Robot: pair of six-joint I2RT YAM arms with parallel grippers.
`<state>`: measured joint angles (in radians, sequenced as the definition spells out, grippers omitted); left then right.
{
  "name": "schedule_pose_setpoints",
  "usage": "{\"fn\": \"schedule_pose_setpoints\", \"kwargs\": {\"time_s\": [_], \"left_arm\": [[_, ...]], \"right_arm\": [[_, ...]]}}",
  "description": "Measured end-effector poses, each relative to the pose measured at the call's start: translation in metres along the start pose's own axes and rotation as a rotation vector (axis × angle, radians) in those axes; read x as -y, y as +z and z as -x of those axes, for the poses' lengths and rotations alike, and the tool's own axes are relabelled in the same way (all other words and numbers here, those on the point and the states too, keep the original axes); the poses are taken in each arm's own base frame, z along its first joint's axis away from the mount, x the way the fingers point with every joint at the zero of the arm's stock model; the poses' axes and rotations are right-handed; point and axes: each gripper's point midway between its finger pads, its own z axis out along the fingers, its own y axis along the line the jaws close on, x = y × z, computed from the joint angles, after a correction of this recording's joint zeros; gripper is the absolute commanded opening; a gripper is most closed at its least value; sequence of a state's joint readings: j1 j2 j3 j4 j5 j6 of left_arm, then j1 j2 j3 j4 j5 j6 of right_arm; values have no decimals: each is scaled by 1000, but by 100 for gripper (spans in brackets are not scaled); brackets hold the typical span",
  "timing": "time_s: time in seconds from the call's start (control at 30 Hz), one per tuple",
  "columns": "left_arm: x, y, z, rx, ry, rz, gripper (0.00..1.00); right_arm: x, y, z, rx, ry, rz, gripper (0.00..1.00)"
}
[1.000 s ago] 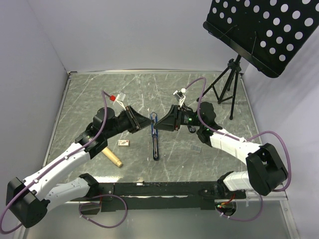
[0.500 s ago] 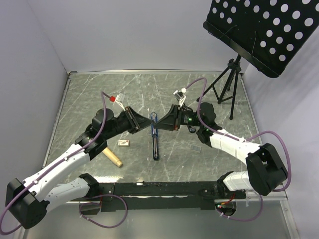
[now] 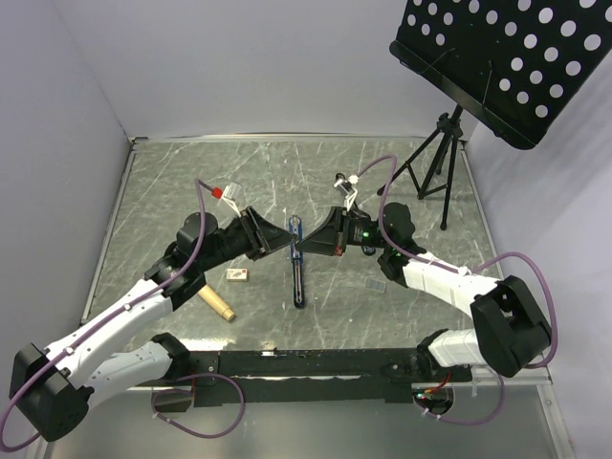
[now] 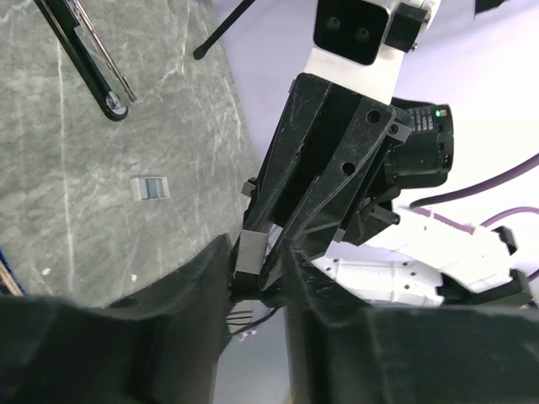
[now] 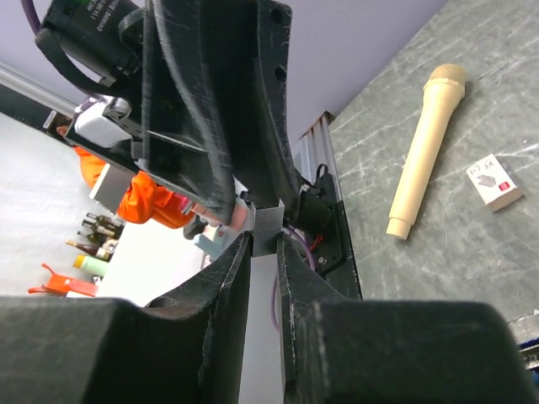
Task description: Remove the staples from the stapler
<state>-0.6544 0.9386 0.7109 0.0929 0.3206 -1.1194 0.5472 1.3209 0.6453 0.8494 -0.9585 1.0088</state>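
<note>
The stapler (image 3: 298,277) lies open at the table's middle, its black base and silvery rail (image 4: 88,55) pointing toward the arms and its blue top toward the back. High above it my two grippers meet tip to tip. A short grey strip of staples (image 5: 269,227) is pinched between the fingers of my right gripper (image 5: 265,241), which is shut on it. My left gripper (image 4: 259,259) has its jaws apart around the same strip (image 4: 249,252) and the right fingertips; the strip stands close against one of the left gripper's fingers.
Another small strip of staples (image 3: 377,285) lies right of the stapler. A small white box (image 3: 237,274) and a cream wooden handle (image 3: 217,303) lie to its left. A black music stand on a tripod (image 3: 435,177) occupies the back right corner.
My right gripper has closed onto the staple strip. My left gripper's jaws have opened around it. Both arms stayed nearly in place above the stapler.
</note>
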Motion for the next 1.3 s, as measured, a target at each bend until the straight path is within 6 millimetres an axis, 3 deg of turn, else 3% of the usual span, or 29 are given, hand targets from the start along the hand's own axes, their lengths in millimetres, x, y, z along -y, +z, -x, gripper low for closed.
{"fn": "schedule_pose_setpoints", "kwargs": {"time_s": [0.07,0.1,0.2,0.47,0.7,0.93,1.13,1.3], "left_arm": [[0,0,0,-1,10,-1,66],[0,0,0,-2,14,0,79],[2,-1,1,-3,29,0,87],[-2,-3,10,27,82,59,88],[-18,6,49,118,230,268,91],[-95,10,82,136,324,649,89],[-164,-23,91,103,335,963,92],[-179,-37,88,84,352,1035,92]], "right_arm": [[0,-1,-2,-1,-1,-3,21],[0,-2,-2,1,-4,-4,21],[-3,-4,-3,4,-17,-8,21],[0,-16,-6,11,-38,-68,22],[42,-47,-22,10,-4,-391,24],[95,-107,-43,-4,83,-864,24],[126,-176,-78,-40,208,-1259,24],[140,-209,-95,-67,289,-1457,24]]}}
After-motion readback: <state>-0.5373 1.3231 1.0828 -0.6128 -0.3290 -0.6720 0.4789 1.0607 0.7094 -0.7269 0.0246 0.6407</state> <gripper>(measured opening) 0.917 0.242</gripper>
